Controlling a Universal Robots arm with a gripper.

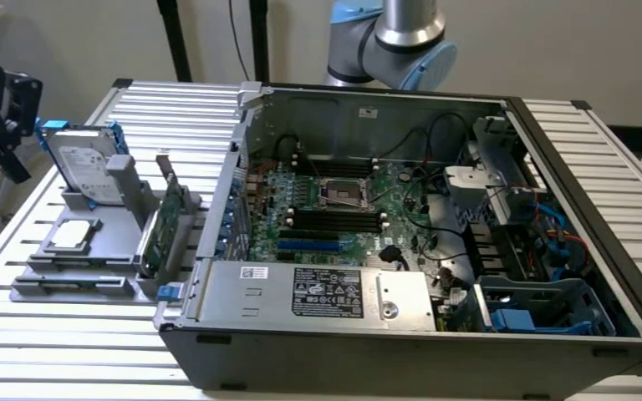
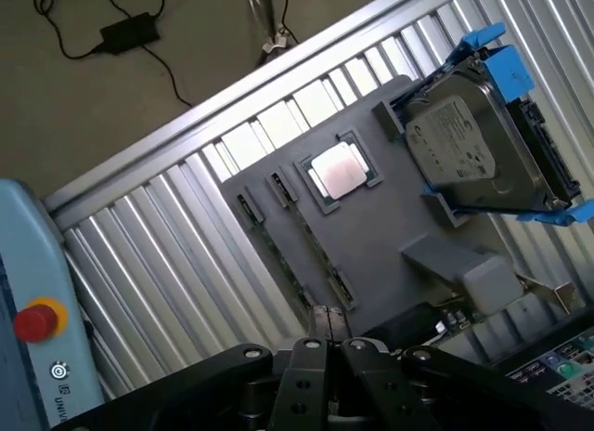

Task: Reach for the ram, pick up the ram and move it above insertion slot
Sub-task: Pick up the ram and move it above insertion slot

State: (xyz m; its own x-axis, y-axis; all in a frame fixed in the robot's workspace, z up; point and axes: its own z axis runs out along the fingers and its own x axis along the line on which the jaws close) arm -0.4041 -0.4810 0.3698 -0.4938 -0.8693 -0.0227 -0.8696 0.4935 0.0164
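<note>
**A:** Which step is the arm working through?

**B:** The reach, by the look of it. The gripper (image 2: 327, 331) is hanging over the gray holder (image 2: 390, 217) on the slatted table (image 2: 176, 264), and it is carrying nothing.

**A:** How are the jaws standing?

**B:** They are sitting pressed together, with no gap and nothing between them.

**A:** And the ram?

**B:** The ram (image 2: 312, 241) is sitting on edge in the holder, a thin strip running alongside a second strip of the same kind. The processor chip (image 2: 339, 168) is lying just beside its far end, and the hard drive (image 2: 473, 143) with blue rails is standing further across the holder.

**A:** Where is it lying relative to the jaws?

**B:** In the wrist view its near end is showing just ahead of the fingertips, so the gripper is pointing roughly at it. The jaws are not touching it, though how much air is lying between them cannot be told.

**A:** What is the next move calling for?

**B:** Judging from this, it is calling for the jaws to part, line up across the thin edge, and come down without catching the neighbouring strip.

**A:** And the slot?

**B:** The black slots (image 1: 338, 219) are sitting inside the open computer case (image 1: 298, 359), well apart from the holder, toward the exterior view's right. The pick-up and the carry are not yet done.
</note>
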